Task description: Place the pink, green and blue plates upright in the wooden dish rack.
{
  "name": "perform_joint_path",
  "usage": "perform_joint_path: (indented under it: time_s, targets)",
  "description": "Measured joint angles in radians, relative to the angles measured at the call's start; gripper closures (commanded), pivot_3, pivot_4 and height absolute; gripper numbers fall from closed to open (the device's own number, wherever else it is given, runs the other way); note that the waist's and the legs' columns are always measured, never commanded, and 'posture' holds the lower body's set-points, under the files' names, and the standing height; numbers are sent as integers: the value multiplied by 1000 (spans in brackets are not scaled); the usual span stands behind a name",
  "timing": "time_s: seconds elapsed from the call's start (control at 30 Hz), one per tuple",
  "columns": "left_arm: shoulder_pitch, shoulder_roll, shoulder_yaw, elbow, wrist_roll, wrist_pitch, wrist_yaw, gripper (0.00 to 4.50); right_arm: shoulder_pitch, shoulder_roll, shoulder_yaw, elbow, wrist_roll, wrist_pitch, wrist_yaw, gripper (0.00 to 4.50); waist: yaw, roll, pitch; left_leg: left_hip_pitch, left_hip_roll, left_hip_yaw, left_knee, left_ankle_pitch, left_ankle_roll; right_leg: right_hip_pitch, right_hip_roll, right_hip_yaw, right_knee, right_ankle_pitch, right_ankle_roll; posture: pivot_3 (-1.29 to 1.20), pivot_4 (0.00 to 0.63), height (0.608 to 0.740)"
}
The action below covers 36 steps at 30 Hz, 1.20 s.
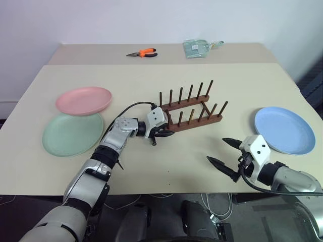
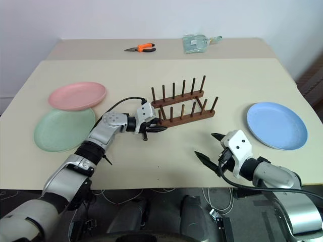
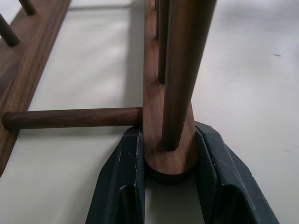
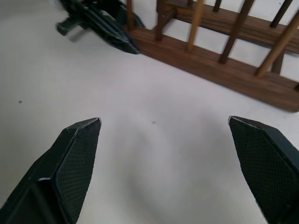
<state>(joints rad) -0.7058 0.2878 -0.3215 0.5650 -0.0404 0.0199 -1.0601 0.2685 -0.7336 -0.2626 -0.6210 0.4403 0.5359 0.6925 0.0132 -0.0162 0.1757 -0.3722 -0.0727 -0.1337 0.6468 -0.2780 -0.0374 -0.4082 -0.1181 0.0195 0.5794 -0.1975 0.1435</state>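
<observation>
The wooden dish rack stands with nothing in it at the table's middle, its rows of pegs upright. My left gripper is shut on the left end of its near base bar; the left wrist view has a finger pressed against each side of that bar. At the left the pink plate lies flat, its edge overlapping the green plate. On the right lies the blue plate, also flat. Near the front edge, left of the blue plate, my right gripper hangs wide open and holds nothing.
Orange-handled pliers and a greenish packet lie on the second table at the back. Bare tabletop stretches between my right gripper and the rack. The front edge runs close under both arms.
</observation>
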Motion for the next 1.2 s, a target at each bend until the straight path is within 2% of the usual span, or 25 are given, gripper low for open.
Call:
perform_joint_path:
  time_s: [0.17, 0.23, 0.3, 0.37, 0.43, 0.47, 0.57, 0.63, 0.7, 0.8, 0.9, 1.03, 1.2]
  targets:
    - [119, 81, -31, -254, -27, 96, -124, 3718, 77, -55, -110, 10, 28, 18, 78, 0, 0, 0, 0, 0, 0, 0, 0, 0, 0, 0, 0, 0, 0, 1, -3, 0, 150, 740]
    - [131, 101, -50, -305, -28, 128, -146, 2693, 90, -59, -117, 16, 35, 19, 96, 0, 0, 0, 0, 0, 0, 0, 0, 0, 0, 0, 0, 0, 0, 0, -2, 0, 150, 740]
    - [135, 114, -54, -325, -13, 146, -133, 1943, 100, -69, -118, 28, 23, 14, 106, 556, 0, 0, 0, 0, 0, 0, 1, 0, 0, 0, 0, 0, 0, -2, -3, 0, 150, 740]
    - [137, 132, -51, -338, 7, 156, -95, 902, 108, -76, -119, 62, -8, 2, 107, 1327, 0, 0, 0, 0, 0, 0, 1, 0, 0, 0, 0, 0, 0, -2, -3, 0, 150, 740]
    - [157, 158, -41, -390, 9, 197, -68, 884, 135, -84, -126, 65, -7, 2, 130, 2338, -1, 1, 0, 0, 1, 0, 0, 0, 0, 0, 0, 0, 1, -2, -1, 0, 150, 740]
    - [175, 178, -33, -423, 6, 223, -64, 1041, 156, -90, -134, 63, -5, 2, 145, 2848, -2, 1, 0, 1, 1, 0, -1, -1, 1, 0, 0, 0, 1, -1, 0, 0, 150, 740]
    - [267, 267, 9, -557, -44, 325, -82, 2321, 188, -98, -148, 53, -3, 4, 172, 4385, -12, 1, -1, 1, 2, 1, -1, -1, 1, -1, 1, 0, 1, -2, -1, 0, 150, 740]
    - [349, 328, 51, -675, -106, 425, -100, 3219, 190, -102, -141, 31, -3, 8, 178, 4500, -19, 2, -1, 1, 3, 0, -1, -1, 1, -1, 1, 0, 2, -3, -2, 0, 150, 740]
    - [401, 328, 70, -760, -165, 524, -92, 4309, 166, -102, -100, 19, -14, 10, 167, 4500, -17, 3, -1, 0, 3, 0, 0, -1, 1, 0, 0, 0, 1, -4, -3, 0, 150, 740]
    - [413, 266, 57, -852, -213, 613, -42, 4416, 97, -101, -18, 20, -60, 9, 128, 4500, 3, 2, -1, -1, 2, -1, 3, -1, 1, 1, -1, 0, 0, -4, -3, 0, 150, 740]
    - [414, 199, -10, -864, -176, 618, 47, 4416, 7, -100, 89, 92, -150, 6, 72, 4500, 3, 2, -2, -1, 0, 0, 3, -1, 1, 2, -1, 0, -1, -4, -3, 0, 150, 740]
    - [378, 98, -96, -773, -71, 550, 195, 4416, -96, -84, 180, 176, -233, -16, 26, 4500, 1, 0, -2, 0, 0, 0, 2, -1, 1, 1, 0, 0, 0, -3, -3, 0, 150, 740]
    - [298, 3, -101, -619, 20, 467, 369, 4416, -268, -18, 255, 327, -314, -56, -45, 4500, -2, 0, -3, 3, 0, 1, 3, -1, 1, 5, 0, 0, 0, -3, -4, 0, 150, 740]
